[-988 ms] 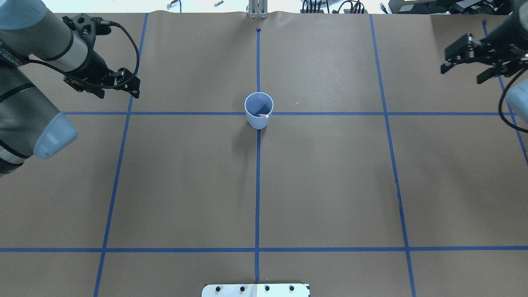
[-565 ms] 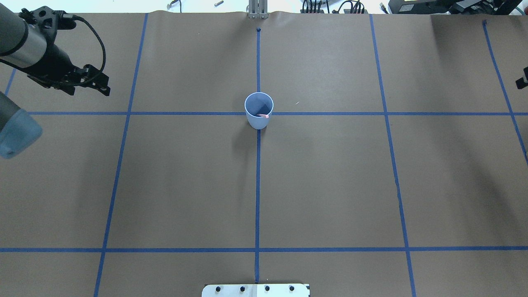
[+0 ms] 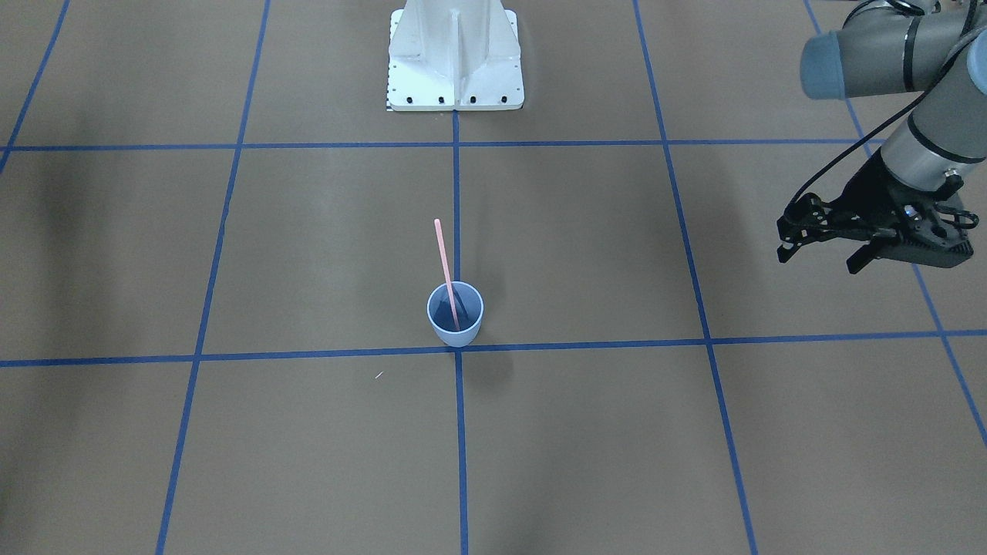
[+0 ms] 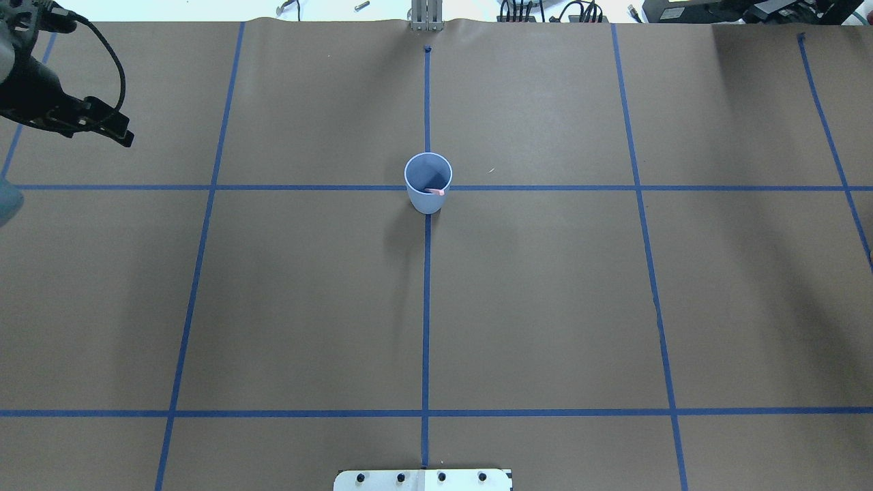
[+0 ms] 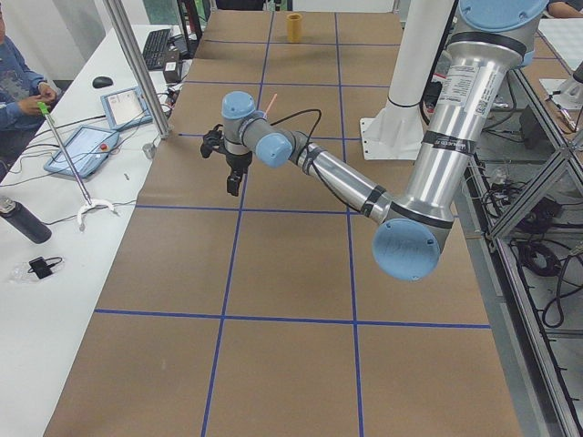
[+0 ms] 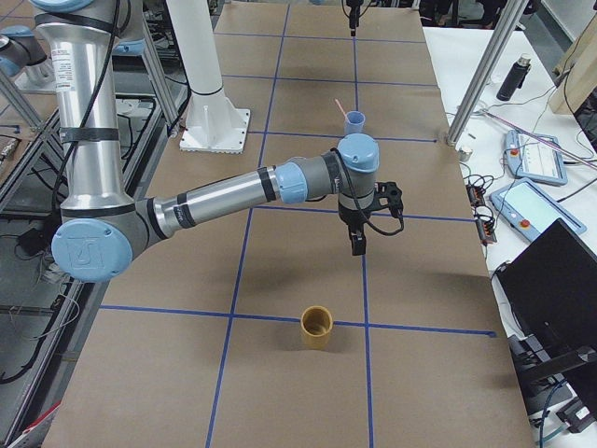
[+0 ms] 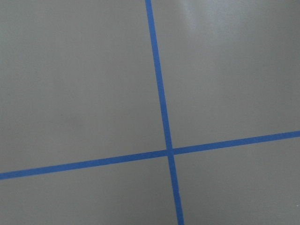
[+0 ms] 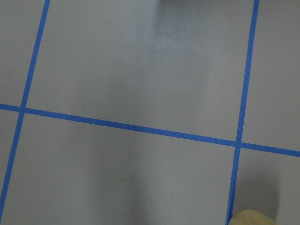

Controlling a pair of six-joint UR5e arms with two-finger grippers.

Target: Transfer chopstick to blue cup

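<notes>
The chopstick stands in the blue cup, leaning on its rim; a jolt to the table could tip the light cup. The left gripper hangs well apart, jaws spread, empty. The right gripper is open too

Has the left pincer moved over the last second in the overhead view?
Yes. The left pincer pulled left, from beside the left tape line to well clear of it, farther from the cup.

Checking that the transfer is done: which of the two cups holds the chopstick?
The blue cup: the pink chopstick leans inside it, sticking up past the rim. The yellow cup has none.
</notes>
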